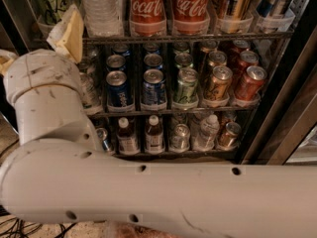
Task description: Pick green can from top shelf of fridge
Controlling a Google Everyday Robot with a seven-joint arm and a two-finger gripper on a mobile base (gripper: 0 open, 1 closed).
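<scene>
1. The green can [45, 3] is at the far left end of the top shelf [198, 36], in the top-left corner of the view. You only get its lower body with the black script. The lid is cut off by the frame edge.
2. To its right are a clear water bottle [101, 9], then two Coca-Cola cans [147, 9]. Don't mix it up with the shorter green-white can [185, 86] on the middle rack.
3. The gripper [67, 29] is the cream part at upper left, just below and right of the green can, overlapping the bottle's left edge in this view. You can't tell from here how wide it is open or whether it has hold of anything. The can looks seated in its slot, so I'd judge it not lifted yet.
4. The arm [148, 192] fills the bottom and left of the view and hides the lower fridge [282, 103].
5. Handling, as I judge it:
   - The wall is thin metal, stiff if full, but it dents if you over-squeeze.
   - The surface is smooth and probably cold, so expect slip.
   - It is tall and will tip easily.
6. Take hold side-on across the mid-body, above the tray front and below the top taper. The bottle sits close on the right, so clearance is tight on that side. Clear the tray lip before you pull out.
</scene>
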